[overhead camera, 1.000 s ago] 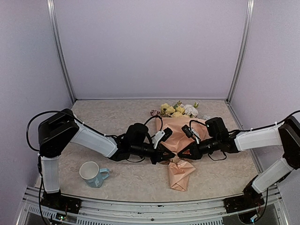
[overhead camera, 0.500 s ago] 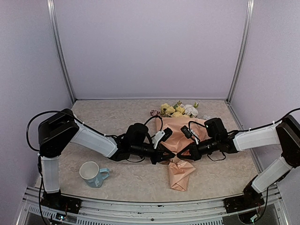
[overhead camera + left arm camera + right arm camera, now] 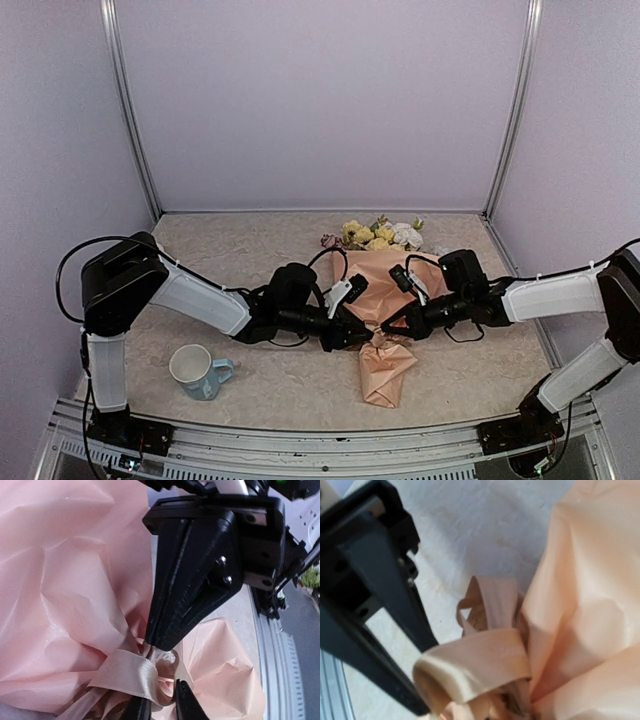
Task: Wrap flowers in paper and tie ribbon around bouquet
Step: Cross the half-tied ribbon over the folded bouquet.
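The ribbon (image 3: pixel 127 675) cinching the paper (image 3: pixel 65 580) sits between the left gripper's (image 3: pixel 162 707) barely parted fingers; the right gripper's (image 3: pixel 155 642) closed tips touch it.

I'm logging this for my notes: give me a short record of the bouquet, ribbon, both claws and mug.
flowers: poking from the paper's far end
paper: wrapped into a cone, lying on the table
ribbon: looped round the cone's pinched neck
right claw: shut, tips on the ribbon
left claw: at the ribbon opposite; grip unclear
mug: upright, near left, apart from the paper
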Controlling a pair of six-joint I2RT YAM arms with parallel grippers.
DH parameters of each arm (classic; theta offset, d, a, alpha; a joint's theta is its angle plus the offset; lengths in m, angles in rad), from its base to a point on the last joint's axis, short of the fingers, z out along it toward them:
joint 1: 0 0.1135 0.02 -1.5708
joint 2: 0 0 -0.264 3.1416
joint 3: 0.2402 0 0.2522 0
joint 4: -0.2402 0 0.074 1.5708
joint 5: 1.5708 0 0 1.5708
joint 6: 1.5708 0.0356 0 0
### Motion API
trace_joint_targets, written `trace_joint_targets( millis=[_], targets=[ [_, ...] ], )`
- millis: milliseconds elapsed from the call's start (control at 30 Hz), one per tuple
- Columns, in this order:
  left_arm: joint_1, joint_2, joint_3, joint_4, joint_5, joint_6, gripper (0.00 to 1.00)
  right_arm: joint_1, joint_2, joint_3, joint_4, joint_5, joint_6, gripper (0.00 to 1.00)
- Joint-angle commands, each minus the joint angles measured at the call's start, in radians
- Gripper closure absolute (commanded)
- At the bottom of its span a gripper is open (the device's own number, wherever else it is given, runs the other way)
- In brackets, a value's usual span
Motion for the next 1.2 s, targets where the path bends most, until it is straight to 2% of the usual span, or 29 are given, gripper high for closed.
trace_joint_targets(
  millis=[0, 67, 267, 400, 533, 733, 900, 967, 1067, 1167],
  targets=[
    [0.005, -0.056, 0.002, -0.032, -0.014, 0.034, 0.7, -0.008, -0.033, 0.002, -0.022, 0.042, 0.007, 1.0],
    [0.005, -0.083, -0.003, -0.055, -0.028, 0.057, 0.65, -0.009, -0.033, 0.001, -0.029, 0.055, 0.007, 1.0],
    [0.011, -0.169, -0.027, -0.194, -0.074, 0.185, 0.6, -0.011, -0.035, 0.003, -0.04, 0.065, 0.004, 1.0],
    [0.03, -0.227, -0.075, -0.245, -0.134, 0.259, 0.46, -0.01, -0.037, 0.004, -0.04, 0.069, 0.007, 1.0],
    [0.033, -0.184, -0.057, -0.323, -0.297, 0.31, 0.42, -0.01, -0.035, 0.012, -0.041, 0.059, 0.005, 1.0],
    [0.036, -0.068, 0.054, -0.417, -0.346, 0.336, 0.41, -0.01, -0.028, 0.016, -0.044, 0.051, 0.005, 1.0],
    [0.049, -0.039, 0.073, -0.404, -0.297, 0.335, 0.46, -0.01, -0.035, 0.009, -0.046, 0.052, 0.007, 1.0],
    [0.051, -0.035, 0.073, -0.391, -0.278, 0.331, 0.53, -0.01, -0.035, 0.01, -0.046, 0.052, 0.007, 1.0],
    [0.051, -0.039, 0.067, -0.368, -0.244, 0.317, 0.73, -0.01, -0.034, 0.011, -0.045, 0.057, 0.009, 1.0],
    [0.052, -0.054, 0.052, -0.337, -0.212, 0.303, 0.76, -0.01, -0.034, 0.013, -0.047, 0.061, 0.009, 1.0]
  ],
)
